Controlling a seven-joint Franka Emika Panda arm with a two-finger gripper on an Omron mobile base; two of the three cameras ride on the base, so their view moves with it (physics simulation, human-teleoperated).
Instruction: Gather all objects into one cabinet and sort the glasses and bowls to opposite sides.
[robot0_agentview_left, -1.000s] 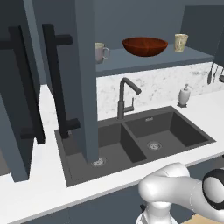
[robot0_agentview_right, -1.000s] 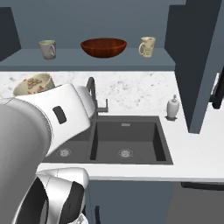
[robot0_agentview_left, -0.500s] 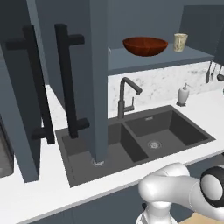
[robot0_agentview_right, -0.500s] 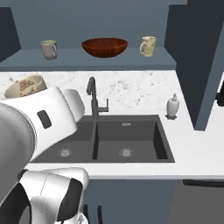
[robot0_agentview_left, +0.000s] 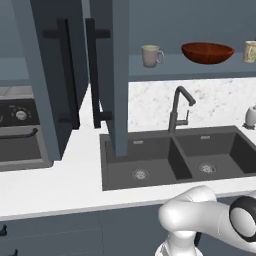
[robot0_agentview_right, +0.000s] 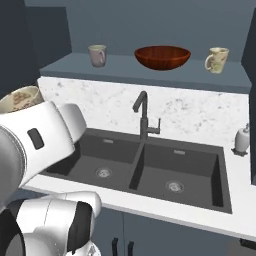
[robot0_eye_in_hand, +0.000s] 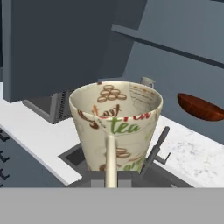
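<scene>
The gripper (robot0_eye_in_hand: 111, 180) is closed on a cream patterned mug (robot0_eye_in_hand: 116, 124), empty and upright, near the arm. Beyond the dark double sink (robot0_agentview_right: 150, 167), the open cabinet shelf (robot0_agentview_right: 150, 75) holds a grey-beige mug (robot0_agentview_right: 97, 55) left, the glossy red-brown bowl (robot0_agentview_right: 162, 57) at centre and a speckled cream mug (robot0_agentview_right: 216, 59) right.

Dark double sink (robot0_agentview_left: 175, 160), speckled backsplash (robot0_agentview_right: 200, 112), possibly an oven (robot0_agentview_left: 20, 137).

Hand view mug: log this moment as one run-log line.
gripper: shut on printed mug | mug: upright, over counter by sink | shelf: bowl between two mugs
</scene>
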